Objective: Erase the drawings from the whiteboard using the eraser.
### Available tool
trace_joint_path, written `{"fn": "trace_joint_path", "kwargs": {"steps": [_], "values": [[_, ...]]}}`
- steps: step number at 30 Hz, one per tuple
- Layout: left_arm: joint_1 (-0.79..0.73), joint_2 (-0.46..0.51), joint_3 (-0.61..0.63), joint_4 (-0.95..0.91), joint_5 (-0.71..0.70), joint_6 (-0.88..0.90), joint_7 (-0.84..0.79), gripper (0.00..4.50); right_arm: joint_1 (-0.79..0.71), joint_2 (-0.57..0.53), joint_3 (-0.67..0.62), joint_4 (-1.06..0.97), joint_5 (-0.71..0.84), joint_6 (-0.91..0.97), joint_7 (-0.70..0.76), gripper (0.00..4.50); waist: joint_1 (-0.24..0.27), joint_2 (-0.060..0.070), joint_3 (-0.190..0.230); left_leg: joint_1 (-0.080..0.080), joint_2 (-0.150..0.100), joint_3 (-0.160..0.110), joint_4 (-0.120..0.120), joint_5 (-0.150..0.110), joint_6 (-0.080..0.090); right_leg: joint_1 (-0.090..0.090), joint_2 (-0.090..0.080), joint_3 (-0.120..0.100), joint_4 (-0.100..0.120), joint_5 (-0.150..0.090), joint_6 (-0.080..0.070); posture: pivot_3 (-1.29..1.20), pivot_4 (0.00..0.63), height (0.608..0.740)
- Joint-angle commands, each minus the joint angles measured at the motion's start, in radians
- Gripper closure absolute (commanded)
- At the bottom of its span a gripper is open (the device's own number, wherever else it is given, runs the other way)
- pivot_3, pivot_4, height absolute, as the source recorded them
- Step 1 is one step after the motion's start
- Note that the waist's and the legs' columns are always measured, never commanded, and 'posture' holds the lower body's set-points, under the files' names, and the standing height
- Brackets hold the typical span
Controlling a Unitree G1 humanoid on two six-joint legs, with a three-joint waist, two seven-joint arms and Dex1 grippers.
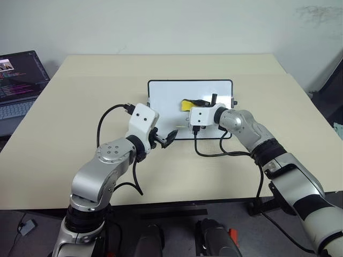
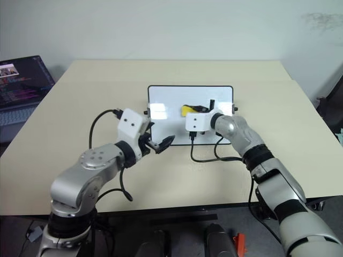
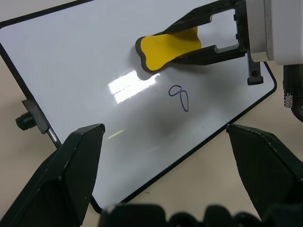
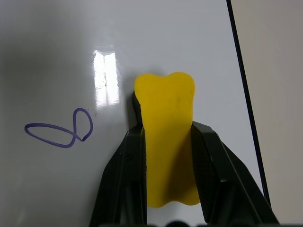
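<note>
— So, clamped on anything, right gripper (image 4: 166, 142)?
— Clenched round the eraser (image 4: 166, 137), pressed flat against the whiteboard (image 1: 161, 91).
— And the drawings?
— Just a lone 8 (image 3: 179, 98) visible, close beside the eraser's tip, untouched.
— Left gripper (image 1: 167, 138)?
— Spread wide, gripping nothing, hovering by the whiteboard's near edge.

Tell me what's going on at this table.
The robot is wiping a whiteboard. Its right claw is shut on the yellow eraser, held against the board beside one remaining drawing, an 8. The left claw hovers open at the board's near edge, holding nothing. A laptop sits off to the left.
</note>
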Motion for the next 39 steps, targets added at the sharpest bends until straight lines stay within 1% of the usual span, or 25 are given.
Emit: {"fn": "trace_joint_path", "kwargs": {"steps": [1,8,11,13,21,30,39], "values": [[-0.023,0.001,0.012,-0.027,-0.003,-0.006,-0.002,0.00,0.002,-0.004,0.015,0.020,-0.023,-0.028,0.003,3.53,0.000,0.000,0.000,0.000,0.000,0.000,0.000,0.000,0.000,0.000,0.000,0.000,0.000,0.000,0.000,0.00,0.150,0.740],[-0.038,0.004,0.013,-0.012,-0.001,-0.010,-0.009,0.00,0.081,-0.030,0.045,-0.015,-0.040,-0.034,0.078,3.53,0.000,0.000,0.000,0.002,0.000,-0.001,0.000,0.000,0.000,0.003,0.000,0.000,0.000,0.000,0.000,0.00,0.150,0.740],[-0.040,0.005,0.012,-0.011,-0.001,-0.010,-0.012,0.00,0.115,-0.041,0.052,-0.047,-0.044,-0.026,0.112,3.53,-0.001,-0.001,0.000,0.010,0.000,-0.001,0.000,0.000,0.000,0.011,0.000,0.000,-0.001,-0.003,-0.005,0.00,0.150,0.740],[-0.041,0.004,0.011,-0.012,-0.003,-0.008,-0.013,0.00,0.140,-0.048,0.055,-0.070,-0.044,-0.020,0.137,3.53,-0.003,-0.001,-0.001,0.015,0.000,-0.001,0.000,0.000,0.000,0.016,0.000,0.000,-0.002,-0.004,-0.006,0.00,0.150,0.740],[-0.043,0.005,0.008,-0.009,-0.003,-0.009,-0.017,0.00,0.163,-0.056,0.052,-0.100,-0.050,0.004,0.175,3.53,-0.003,-0.001,-0.001,0.017,-0.001,-0.001,0.000,0.000,0.000,0.016,0.000,0.001,-0.001,-0.004,-0.006,0.00,0.150,0.740],[-0.045,0.010,0.009,-0.007,0.000,-0.014,-0.023,0.00,0.065,-0.056,-0.002,-0.053,-0.061,0.060,0.042,3.53,-0.003,-0.001,-0.001,0.016,-0.001,-0.002,0.000,0.001,0.000,0.015,0.000,0.001,-0.002,-0.004,-0.006,0.00,0.150,0.740],[-0.051,0.007,0.007,0.002,0.005,-0.021,-0.028,0.00,-0.012,-0.065,-0.044,-0.060,-0.057,0.122,-0.033,3.53,-0.003,-0.001,0.000,0.015,-0.001,-0.001,0.000,0.001,0.000,0.014,0.000,0.002,-0.002,-0.004,-0.006,0.00,0.150,0.740]]}}
